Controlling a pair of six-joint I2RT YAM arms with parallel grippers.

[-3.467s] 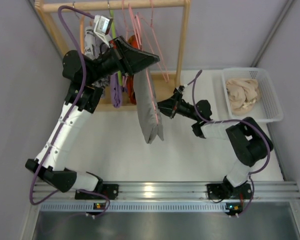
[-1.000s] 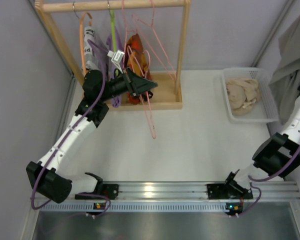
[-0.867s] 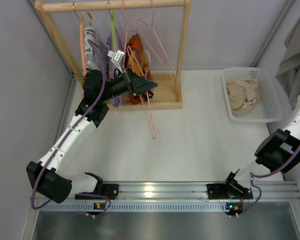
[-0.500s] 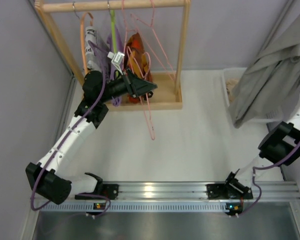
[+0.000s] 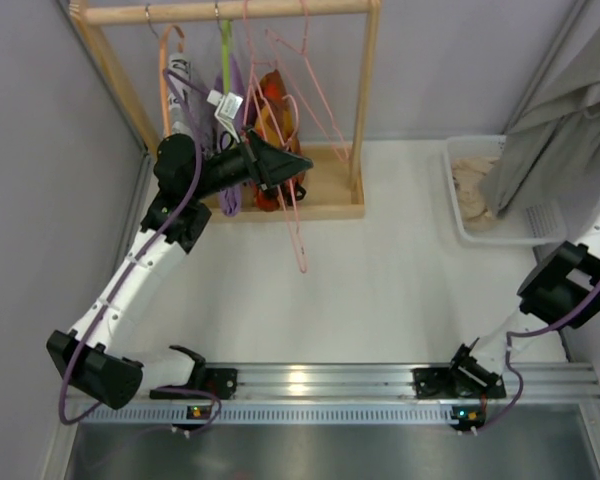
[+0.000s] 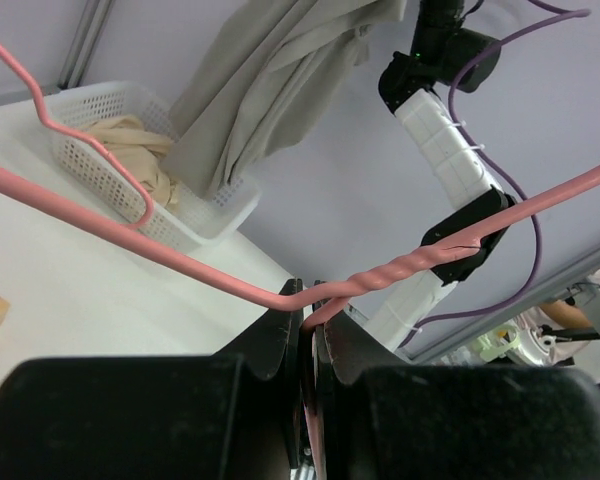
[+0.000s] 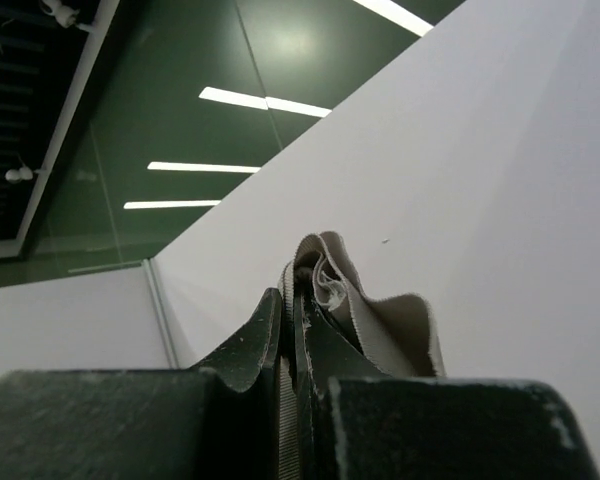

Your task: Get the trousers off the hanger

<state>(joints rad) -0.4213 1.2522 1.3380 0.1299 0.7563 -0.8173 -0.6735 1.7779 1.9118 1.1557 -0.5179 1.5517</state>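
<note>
The grey trousers (image 5: 560,130) hang from my right gripper at the right edge of the top view, draped over the white basket (image 5: 470,225). In the right wrist view my right gripper (image 7: 298,300) is shut on a fold of the trousers' edge (image 7: 360,300), pointing up at the ceiling. My left gripper (image 5: 300,165) is shut on the bare pink hanger (image 5: 295,225), which dangles below it in front of the wooden rack (image 5: 230,12). The left wrist view shows the hanger's twisted neck (image 6: 410,265) pinched between the jaws, with the trousers (image 6: 270,90) beyond.
The basket holds a beige garment (image 5: 472,190). The rack carries several other hangers and clothes (image 5: 270,100) on its wooden top rail. Grey walls close both sides; a metal rail (image 5: 300,380) runs along the near edge.
The trousers came off the hanger: my right arm carried them from beside the rack to far right, high over the basket. My left gripper kept the now bare hanger and moved lower.
</note>
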